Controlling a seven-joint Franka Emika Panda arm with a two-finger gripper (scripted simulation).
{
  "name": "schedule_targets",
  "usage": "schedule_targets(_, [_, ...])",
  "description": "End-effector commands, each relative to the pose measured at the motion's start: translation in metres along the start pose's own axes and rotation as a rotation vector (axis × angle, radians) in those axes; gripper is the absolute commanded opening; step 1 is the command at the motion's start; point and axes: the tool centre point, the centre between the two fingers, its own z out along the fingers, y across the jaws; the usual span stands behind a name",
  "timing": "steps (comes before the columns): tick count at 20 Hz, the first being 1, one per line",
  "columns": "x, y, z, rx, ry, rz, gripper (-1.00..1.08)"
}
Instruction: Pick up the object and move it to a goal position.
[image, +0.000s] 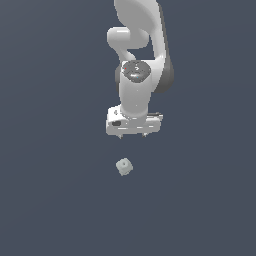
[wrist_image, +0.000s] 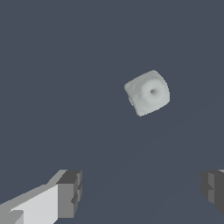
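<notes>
So the white Panda arm (image: 137, 60) hangs over a plain dark slate floor (image: 50, 200), with its gripper (image: 132, 135) pointing down, fingers spread wide and nothing between them. The object (image: 124, 166), a little pale grey-green rounded cube with a round dimple on top, sits on the floor at about 6 o'clock from the gripper, close but not touching. In the wrist view the cube (wrist_image: 147, 92) lies clear of both dark fingertips (wrist_image: 70, 192).
</notes>
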Motion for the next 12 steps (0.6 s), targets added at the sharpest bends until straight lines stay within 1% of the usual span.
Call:
schedule_targets(1, [0.003,0.002,0.002,-0.001,0.001,-0.017,1.00])
schedule_targets(7, [0.017,0.008,0.013,-0.002,0.006,-0.093,1.00])
schedule_targets(12, [0.034,0.016,0.027,-0.004,0.012,-0.190,1.00])
